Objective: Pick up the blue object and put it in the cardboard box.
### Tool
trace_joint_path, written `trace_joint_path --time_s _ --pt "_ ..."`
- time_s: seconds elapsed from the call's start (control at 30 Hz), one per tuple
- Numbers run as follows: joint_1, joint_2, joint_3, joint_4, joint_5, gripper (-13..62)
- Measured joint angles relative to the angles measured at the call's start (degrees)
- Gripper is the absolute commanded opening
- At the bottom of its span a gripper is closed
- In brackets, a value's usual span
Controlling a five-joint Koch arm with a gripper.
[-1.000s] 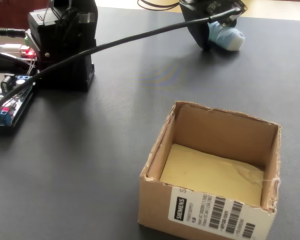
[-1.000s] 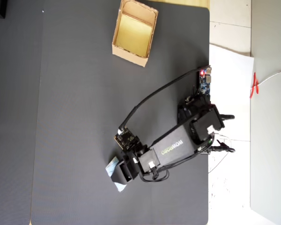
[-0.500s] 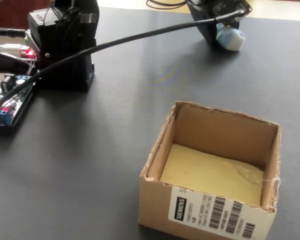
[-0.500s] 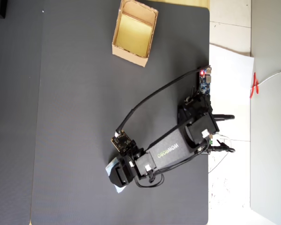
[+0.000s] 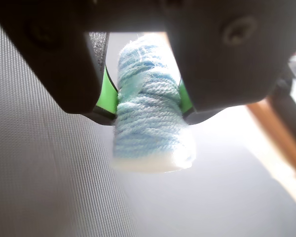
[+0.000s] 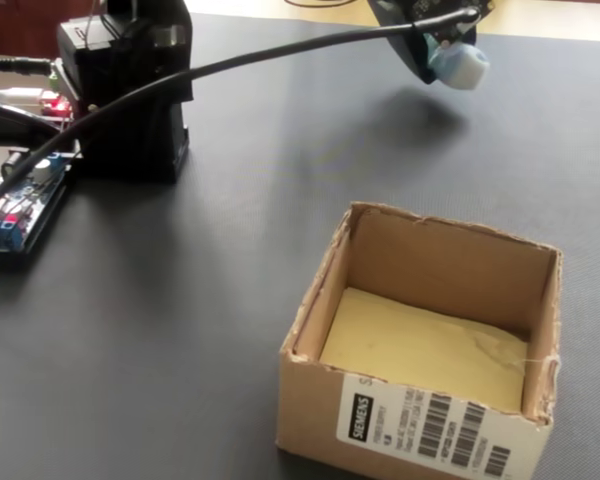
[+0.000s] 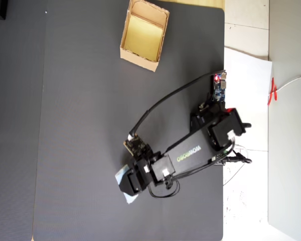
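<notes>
Pale blue yarn, wound into a small oblong bundle, sits clamped between the two dark jaws of the gripper (image 5: 149, 106) — the green pads (image 5: 107, 96) press into its middle from either side in the wrist view, and the blue object (image 5: 150, 128) juts out beyond the tips. In the fixed view it hangs off the mat at the far right (image 6: 458, 62), its shadow lying below on the dark surface, so it appears lifted clear.

The cardboard box (image 6: 365, 400) stands open and empty at the near right of that view; from overhead it lies at the far end of the black mat (image 7: 65, 110), well apart from the arm (image 7: 188, 150). The step in hand is the carry. To do it well, I would keep the grip firm, hold the height until the bundle is past the near wall, then centre over the yellowish floor before lowering — the walls are thin and a low approach could push the box.

Overhead, the arm covers most of the bundle; only pale slivers show at its edge (image 7: 121, 174). The wrist view shows no box, and its background is blurred. The fixed view crops the gripper at the top, so its jaws are hard to read there.
</notes>
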Motion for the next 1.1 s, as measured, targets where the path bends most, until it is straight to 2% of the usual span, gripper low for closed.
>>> trace_joint_path --time_s 0.23,0.4,0.67,0.83,0.87,0.93,1.1 --pt "5.3 12.3 10.8 -7.6 -1.7 6.9" --pt "14.5 25.8 21.1 -15.1 -2.2 6.9" --pt "27.2 38.2 27.2 -17.9 -2.1 6.9" --pt "33.5 42.0 27.5 -19.6 -2.8 6.9" --pt "38.4 42.2 27.5 -20.4 -4.5 6.9" --pt "38.6 42.2 27.6 -20.5 -5.2 6.9" --pt "54.8 42.2 27.6 -20.6 -9.0 6.9"
